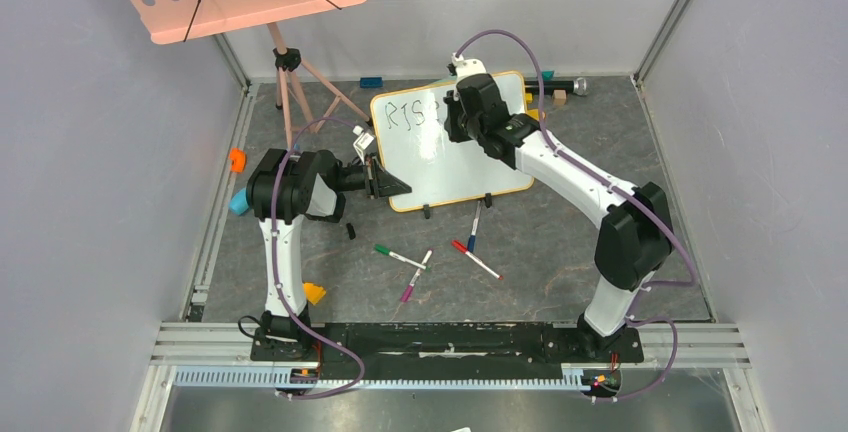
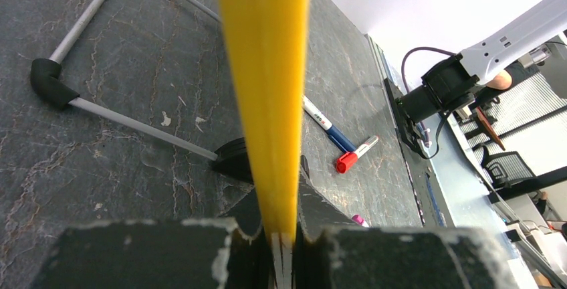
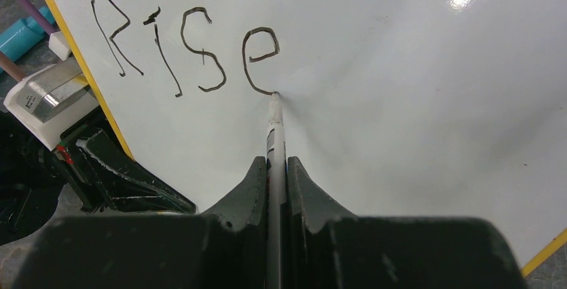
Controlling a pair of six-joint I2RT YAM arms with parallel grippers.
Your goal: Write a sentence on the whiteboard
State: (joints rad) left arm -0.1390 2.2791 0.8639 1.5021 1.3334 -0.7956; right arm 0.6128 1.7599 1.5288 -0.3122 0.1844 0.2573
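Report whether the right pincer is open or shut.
Shut on the marker: fingers of the right pincer clamp its barrel on both sides, tip on the whiteboard.

The glossy white whiteboard (image 1: 440,167), rimmed in orange-yellow with rounded corners, stood tilted on 2 black clip feet (image 1: 427,212). Near its top-left corner the sentence (image 3: 187,48), in thin dark handwriting, read "Rise".
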